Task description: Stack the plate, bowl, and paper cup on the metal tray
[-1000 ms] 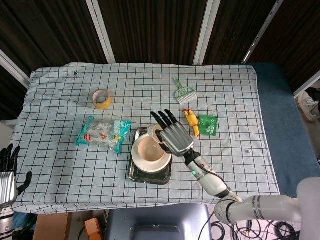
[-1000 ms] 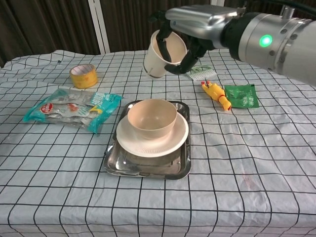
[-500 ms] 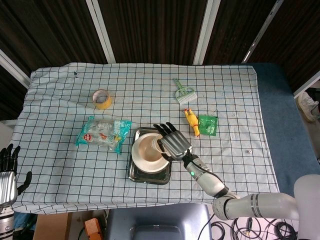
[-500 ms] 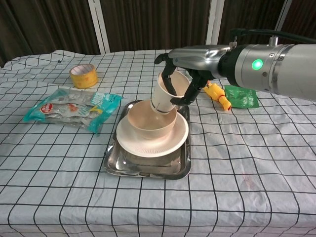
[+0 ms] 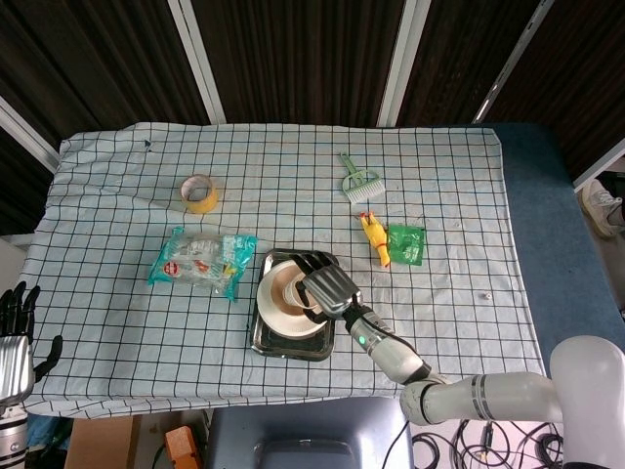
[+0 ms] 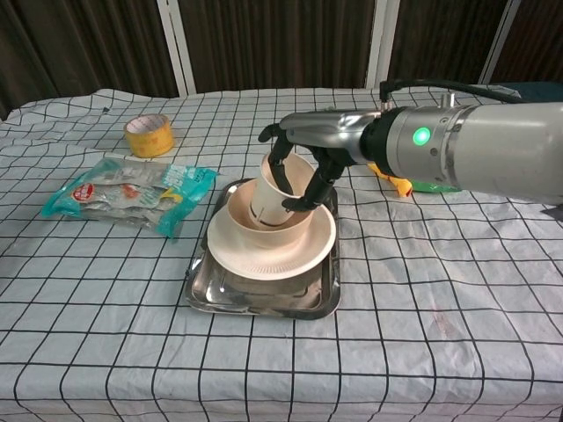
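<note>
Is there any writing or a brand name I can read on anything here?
None can be read.
Snack bag: red logo and printing, too blurred to read.
Green packet: printing too small to read.
Tape roll, paper cup, bowl, plate, tray: no text visible.
Right arm: a green light, no lettering visible.

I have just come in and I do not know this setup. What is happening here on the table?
The robot's right hand holds a paper cup and has its base inside the bowl. The bowl sits on the plate, which lies on the metal tray. The hand has not let go. The left hand hangs off the table's edge, holding nothing.
</note>
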Motion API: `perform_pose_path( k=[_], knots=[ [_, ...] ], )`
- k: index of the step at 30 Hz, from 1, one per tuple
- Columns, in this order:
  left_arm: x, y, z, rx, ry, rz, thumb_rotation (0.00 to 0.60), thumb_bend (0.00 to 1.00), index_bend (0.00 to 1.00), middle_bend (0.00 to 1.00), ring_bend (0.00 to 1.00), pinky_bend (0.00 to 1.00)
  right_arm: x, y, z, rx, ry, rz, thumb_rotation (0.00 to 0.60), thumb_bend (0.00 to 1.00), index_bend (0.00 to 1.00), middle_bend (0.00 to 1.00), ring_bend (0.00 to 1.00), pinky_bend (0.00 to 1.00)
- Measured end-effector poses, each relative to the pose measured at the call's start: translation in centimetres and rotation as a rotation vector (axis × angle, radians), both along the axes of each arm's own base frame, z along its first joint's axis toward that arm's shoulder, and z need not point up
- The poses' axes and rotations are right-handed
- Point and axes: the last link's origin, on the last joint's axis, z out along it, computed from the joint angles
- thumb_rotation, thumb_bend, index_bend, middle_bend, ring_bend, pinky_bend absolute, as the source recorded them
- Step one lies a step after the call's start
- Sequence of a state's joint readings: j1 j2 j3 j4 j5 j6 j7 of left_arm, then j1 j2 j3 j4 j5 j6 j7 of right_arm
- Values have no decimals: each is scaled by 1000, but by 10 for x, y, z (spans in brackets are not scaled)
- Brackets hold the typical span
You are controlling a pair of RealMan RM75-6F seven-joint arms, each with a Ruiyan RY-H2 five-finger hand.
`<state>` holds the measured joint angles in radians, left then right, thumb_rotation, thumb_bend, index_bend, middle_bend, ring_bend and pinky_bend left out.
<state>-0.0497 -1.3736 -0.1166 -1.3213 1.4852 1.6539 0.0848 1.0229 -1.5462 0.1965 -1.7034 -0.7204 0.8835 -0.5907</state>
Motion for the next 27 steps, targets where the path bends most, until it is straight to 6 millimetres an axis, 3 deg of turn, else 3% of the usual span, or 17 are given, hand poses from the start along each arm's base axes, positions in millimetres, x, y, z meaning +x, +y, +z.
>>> perform_pose_path(
  k=[12, 15, 20, 27],
  knots=[
    [0, -1, 1, -2, -10, -4, 600, 356, 0, 0, 0, 0, 1, -9, -21, 28, -8, -56, 600, 459, 586, 6, 0, 0],
    [0, -1, 1, -9, -14, -5, 600, 358, 0, 0, 0, 0, 2, -10, -23, 27, -13, -57, 600, 460, 546, 6, 0, 0],
    [0, -1, 2, -7, -17, -4, 600, 357, 0, 0, 0, 0, 3, -11, -22, 20, -19, -52, 600, 460, 384, 8, 0, 0],
    [0, -2, 3, 3, -20, 1, 600, 360, 0, 0, 0, 0, 4, -11, -19, -42, -14, 0, 600, 460, 326, 2, 0, 0]
  ],
)
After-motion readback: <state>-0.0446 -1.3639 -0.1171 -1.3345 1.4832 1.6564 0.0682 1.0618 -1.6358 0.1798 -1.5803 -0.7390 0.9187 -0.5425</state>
